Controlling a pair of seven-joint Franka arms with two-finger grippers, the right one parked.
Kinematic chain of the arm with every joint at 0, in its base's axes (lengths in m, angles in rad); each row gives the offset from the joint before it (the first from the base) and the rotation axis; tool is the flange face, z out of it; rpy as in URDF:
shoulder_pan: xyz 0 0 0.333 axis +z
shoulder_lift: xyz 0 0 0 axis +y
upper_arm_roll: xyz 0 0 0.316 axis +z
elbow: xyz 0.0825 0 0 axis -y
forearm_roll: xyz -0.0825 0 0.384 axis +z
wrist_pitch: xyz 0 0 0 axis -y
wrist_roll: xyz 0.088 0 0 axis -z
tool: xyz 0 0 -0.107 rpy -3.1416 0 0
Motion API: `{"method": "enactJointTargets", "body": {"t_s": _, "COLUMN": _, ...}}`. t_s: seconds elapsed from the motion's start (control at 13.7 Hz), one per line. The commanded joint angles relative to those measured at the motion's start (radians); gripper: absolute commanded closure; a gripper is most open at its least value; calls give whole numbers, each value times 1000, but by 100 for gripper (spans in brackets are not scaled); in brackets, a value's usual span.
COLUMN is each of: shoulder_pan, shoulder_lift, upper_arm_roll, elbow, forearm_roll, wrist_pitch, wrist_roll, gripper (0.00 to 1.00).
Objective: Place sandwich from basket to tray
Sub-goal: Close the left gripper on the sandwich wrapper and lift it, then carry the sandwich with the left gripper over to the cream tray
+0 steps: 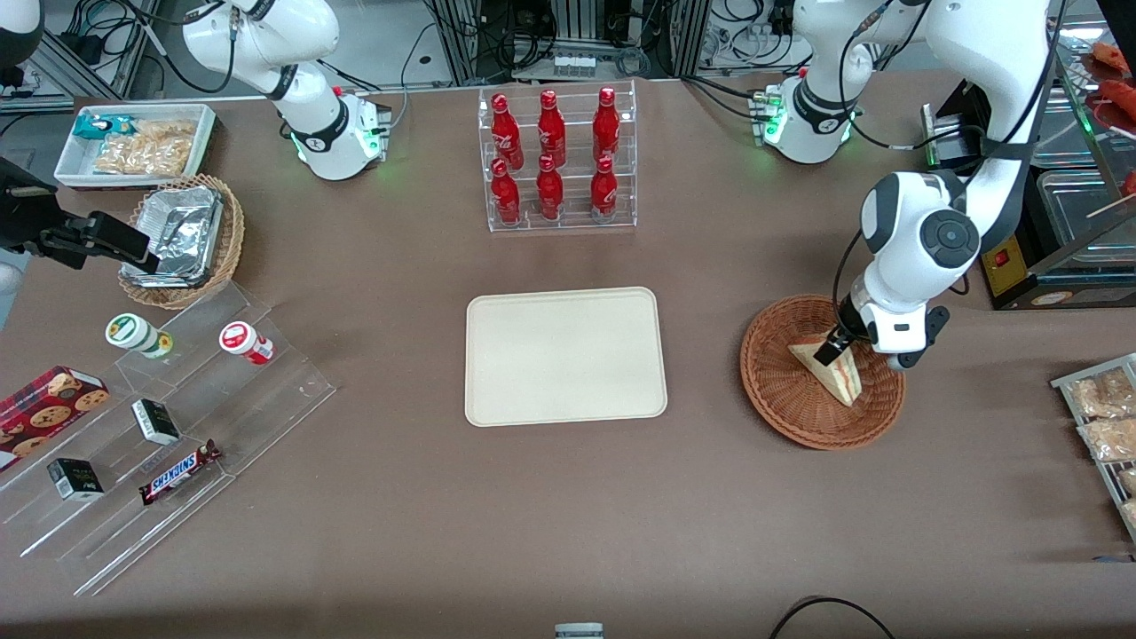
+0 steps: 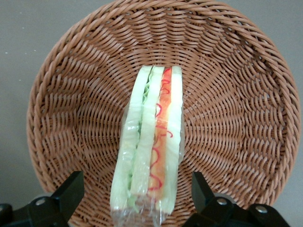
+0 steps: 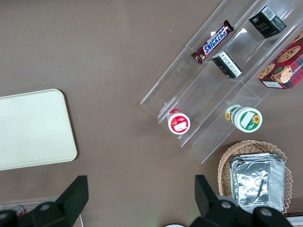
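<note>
Your workspace is a wide table (image 1: 568,532) covered in plain brown cloth, with cable bundles, metal framing and equipment racks filling the room above its edge farthest from the front camera. In the middle of the cloth lies the cream tray (image 1: 565,356), flat and bare. Farther from the camera than the tray stands a clear acrylic rack (image 1: 561,160) holding six red bottles in two tiers.

Toward the working arm's end you have the reddish-brown basket (image 1: 785,404), and the sandwich (image 1: 834,371) rests inside it — a wrapped white wedge, its red, orange and green layers facing the wrist camera. The gripper (image 1: 835,346) sits low over the sandwich, and in the wrist view you see its fingers (image 2: 70,193) spread wide, one on each side of the wedge (image 2: 151,146) and not touching it; the basket's weave (image 2: 227,94) shows all around.

Toward the parked arm's end, a stepped clear display (image 1: 177,426) carries a Snickers bar (image 1: 180,471), two small dark boxes, two round cups and a cookie box (image 1: 44,410). Near it sit a tan wicker basket (image 1: 226,240) with a foil container — and a white bin (image 1: 133,142) of snacks.
</note>
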Motion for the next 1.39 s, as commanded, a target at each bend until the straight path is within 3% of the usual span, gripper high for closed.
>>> {"method": "enactJointTargets", "body": {"t_s": 0.0, "shoulder_pan": -3, "shoulder_lift": 42, "upper_arm_roll": 1, "elbow": 4, "forearm_roll": -7, "wrist_pitch": 52, "wrist_roll": -19, "gripper": 0}}
{"method": "enactJointTargets", "body": {"t_s": 0.07, "shoulder_pan": -1, "shoulder_lift": 50, "upper_arm_roll": 1, "elbow": 4, "forearm_roll": -7, "wrist_pitch": 52, "wrist_roll": -17, "gripper": 0}}
{"method": "enactJointTargets", "body": {"t_s": 0.15, "shoulder_pan": -1, "shoulder_lift": 54, "upper_arm_roll": 1, "elbow": 4, "forearm_roll": -7, "wrist_pitch": 50, "wrist_roll": -17, "gripper": 12}}
{"method": "enactJointTargets", "body": {"t_s": 0.37, "shoulder_pan": -1, "shoulder_lift": 48, "upper_arm_roll": 1, "elbow": 7, "forearm_roll": -7, "wrist_pitch": 42, "wrist_roll": -13, "gripper": 73}}
{"method": "enactJointTargets", "body": {"t_s": 0.44, "shoulder_pan": -3, "shoulder_lift": 45, "upper_arm_roll": 1, "elbow": 12, "forearm_roll": -7, "wrist_pitch": 39, "wrist_roll": -14, "gripper": 84}}
{"method": "enactJointTargets", "body": {"t_s": 0.66, "shoulder_pan": -6, "shoulder_lift": 21, "upper_arm_roll": 1, "elbow": 36, "forearm_roll": -7, "wrist_pitch": -6, "wrist_roll": -10, "gripper": 86}}
{"method": "enactJointTargets", "body": {"t_s": 0.8, "shoulder_pan": -9, "shoulder_lift": -5, "upper_arm_roll": 0, "elbow": 104, "forearm_roll": -2, "wrist_pitch": -147, "wrist_roll": -4, "gripper": 86}}
{"method": "enactJointTargets", "body": {"t_s": 1.1, "shoulder_pan": -85, "shoulder_lift": -1, "upper_arm_roll": 1, "elbow": 268, "forearm_roll": 2, "wrist_pitch": -419, "wrist_roll": 66, "gripper": 86}}
{"method": "enactJointTargets", "body": {"t_s": 1.32, "shoulder_pan": -202, "shoulder_lift": 27, "upper_arm_roll": 0, "elbow": 314, "forearm_roll": 1, "wrist_pitch": -491, "wrist_roll": 176, "gripper": 89}}
